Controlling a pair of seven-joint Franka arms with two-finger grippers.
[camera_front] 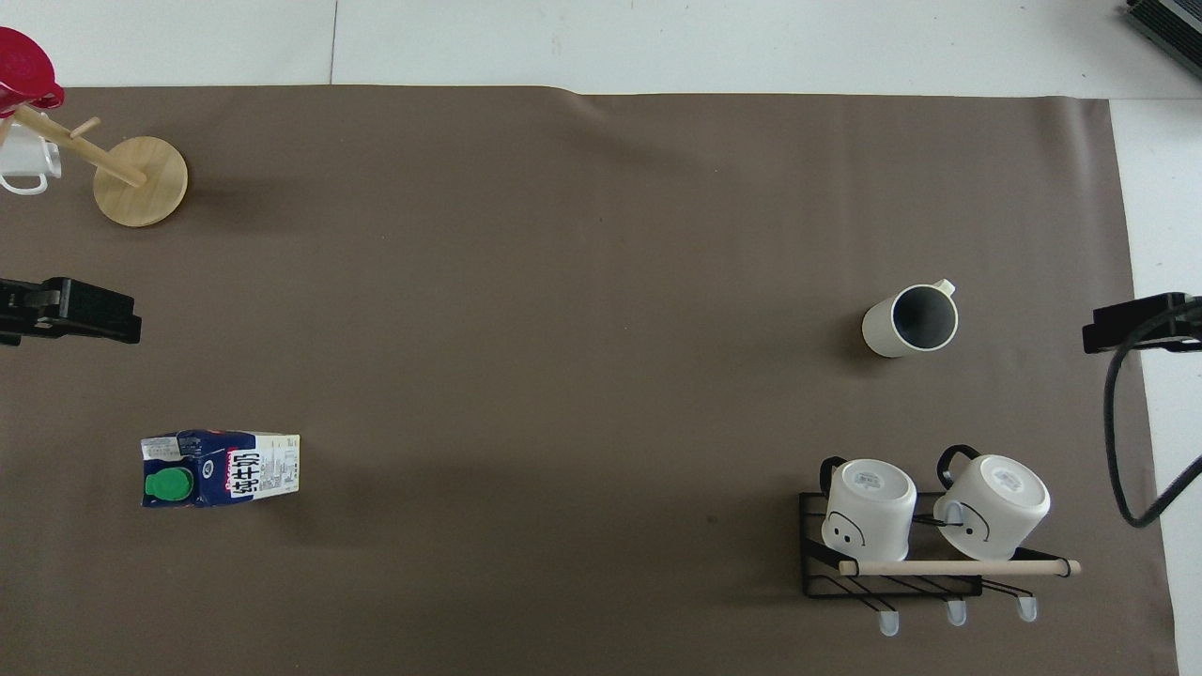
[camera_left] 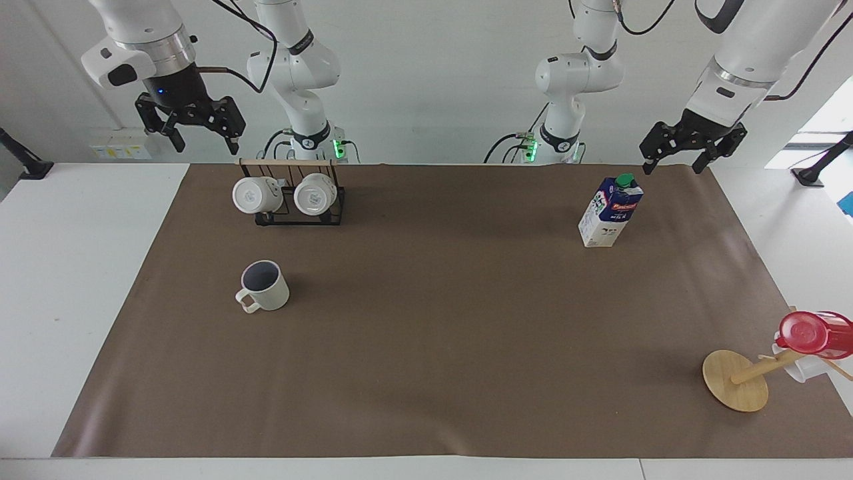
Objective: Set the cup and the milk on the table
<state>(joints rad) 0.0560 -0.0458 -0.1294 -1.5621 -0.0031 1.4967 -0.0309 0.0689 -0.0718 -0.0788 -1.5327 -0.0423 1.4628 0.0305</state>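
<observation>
The cream cup [camera_left: 265, 287] stands upright on the brown sheet of the table [camera_left: 453, 333], toward the right arm's end; it also shows in the overhead view [camera_front: 909, 321]. The milk [camera_left: 611, 212] stands upright on the sheet toward the left arm's end, with its green cap on top [camera_front: 221, 468]. My right gripper [camera_left: 206, 145] hangs open and empty in the air, over the table's edge beside the mug rack. My left gripper [camera_left: 671, 167] hangs open and empty in the air just beside the milk, apart from it.
A black wire rack [camera_left: 298, 200] with two glossy white mugs stands nearer to the robots than the cup. An upright wooden mug tree on a round disc [camera_left: 735, 380] carries a red cup [camera_left: 814, 333] at the left arm's end, farther from the robots than the milk.
</observation>
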